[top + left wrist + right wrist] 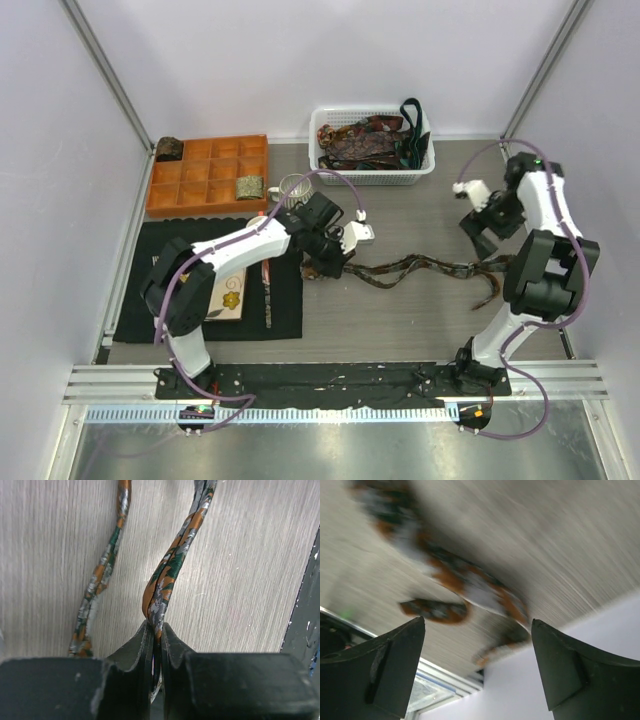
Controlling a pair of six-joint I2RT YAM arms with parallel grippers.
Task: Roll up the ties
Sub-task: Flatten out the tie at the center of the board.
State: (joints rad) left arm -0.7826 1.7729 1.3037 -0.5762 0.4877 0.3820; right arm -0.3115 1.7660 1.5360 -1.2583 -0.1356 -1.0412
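Note:
A long patterned tie (430, 267) in brown, rust and olive lies stretched across the wooden table (400, 320). My left gripper (325, 264) is shut on its left end. In the left wrist view the folded tie (170, 575) runs up from between the closed fingers (142, 645), and a second strand (100, 580) lies to its left. My right gripper (480, 238) hovers open over the tie's right end. In the right wrist view the blurred tie (465, 582) lies below the gripper (477, 627), with nothing between its fingers. More ties (362, 143) fill a white basket (424, 170).
An orange compartment tray (200, 180) at the back left holds a rolled tie (249, 187); another coil (168, 148) sits at its corner. A black mat (285, 300) carries a floral square plate (228, 295). White walls stand close on both sides.

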